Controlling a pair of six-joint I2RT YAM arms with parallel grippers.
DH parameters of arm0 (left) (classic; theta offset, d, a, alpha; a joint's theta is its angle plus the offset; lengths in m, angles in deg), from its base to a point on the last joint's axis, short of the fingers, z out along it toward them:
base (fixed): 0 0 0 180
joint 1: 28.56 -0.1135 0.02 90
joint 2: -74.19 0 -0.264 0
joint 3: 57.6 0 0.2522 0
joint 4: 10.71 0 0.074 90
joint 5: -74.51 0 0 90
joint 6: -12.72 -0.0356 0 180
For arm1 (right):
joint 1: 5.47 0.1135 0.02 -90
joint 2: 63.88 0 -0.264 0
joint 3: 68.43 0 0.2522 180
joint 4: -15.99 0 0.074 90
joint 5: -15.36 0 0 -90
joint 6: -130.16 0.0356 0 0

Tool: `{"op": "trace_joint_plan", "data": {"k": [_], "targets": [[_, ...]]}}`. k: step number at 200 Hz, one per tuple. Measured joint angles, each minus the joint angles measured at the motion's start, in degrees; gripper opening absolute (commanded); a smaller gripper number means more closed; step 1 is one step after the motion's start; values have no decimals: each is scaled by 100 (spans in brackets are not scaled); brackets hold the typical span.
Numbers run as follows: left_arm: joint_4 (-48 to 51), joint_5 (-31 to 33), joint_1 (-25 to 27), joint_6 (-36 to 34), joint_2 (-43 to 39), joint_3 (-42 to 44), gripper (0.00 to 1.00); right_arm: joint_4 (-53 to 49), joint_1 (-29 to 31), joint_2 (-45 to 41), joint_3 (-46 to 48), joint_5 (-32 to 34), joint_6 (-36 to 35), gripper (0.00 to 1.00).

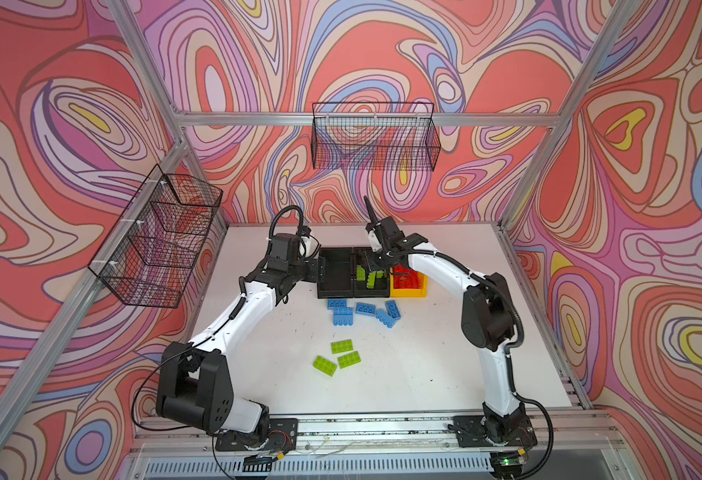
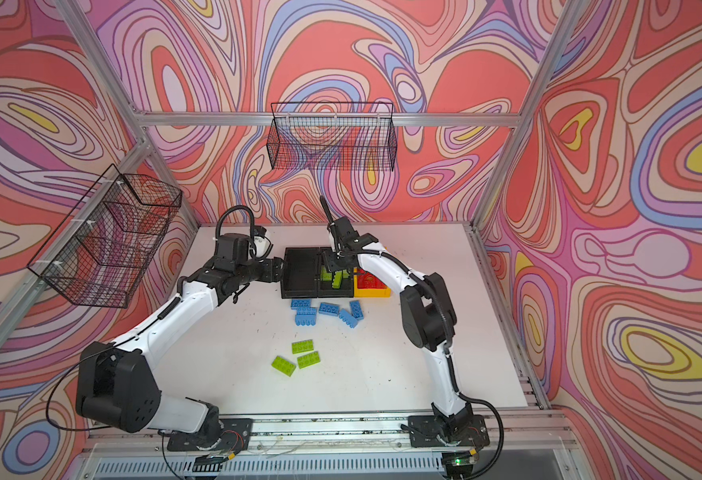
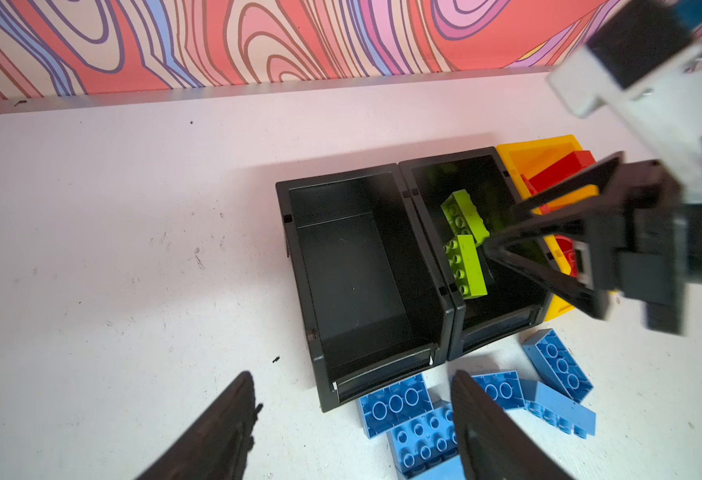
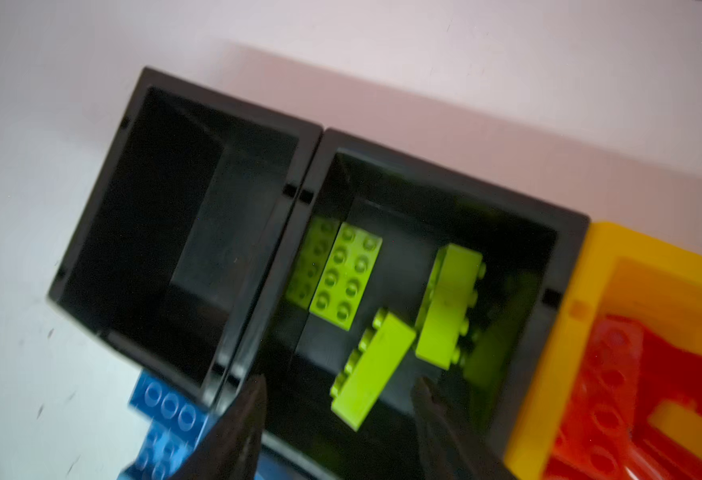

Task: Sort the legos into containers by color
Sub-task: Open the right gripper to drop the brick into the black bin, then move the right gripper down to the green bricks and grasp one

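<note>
White tabletop (image 1: 424, 365) carries three touching bins: left black bin (image 1: 336, 272), middle black bin (image 1: 372, 292) holding lime bricks (image 4: 347, 276), and yellow bin (image 1: 409, 291) holding red bricks (image 1: 403, 276). Right gripper (image 4: 339, 379) hangs over the middle bin, jaws spread, gripping nothing. Left gripper (image 3: 352, 374), jaws apart and unladen, stands beside the left bin. Blue bricks (image 1: 365, 308) lie just before the bins, and three loose lime bricks (image 1: 341, 346) lie nearer the front.

Swirled coral, lilac and yellow walls (image 1: 382, 62)

Below the right gripper (image 4: 339, 384), lime green studded plastic bricks (image 4: 347, 274) in a black rectangular bin (image 4: 444, 176); beside it, red bricks (image 4: 607, 374), yellow bin (image 4: 590, 282); blue bricks (image 4: 166, 407) nearby.
</note>
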Motion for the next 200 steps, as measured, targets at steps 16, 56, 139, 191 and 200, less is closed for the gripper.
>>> {"op": "trace_joint_plan", "data": {"k": [16,56,139,191,200], "targets": [[0,9,0,-7,-2,0,77,4,50,-697,579,-195,-330,60],[0,13,0,-20,0,0,76,-166,979,-1585,1534,-304,-1008,63],[0,13,0,-22,0,0,77,-140,2549,-1333,2612,-352,-1460,67],[0,13,0,-28,0,0,77,118,2761,-1316,2896,-317,-1923,69],[0,13,0,-35,0,0,77,155,2769,-1298,2896,-315,-1998,69]]}}
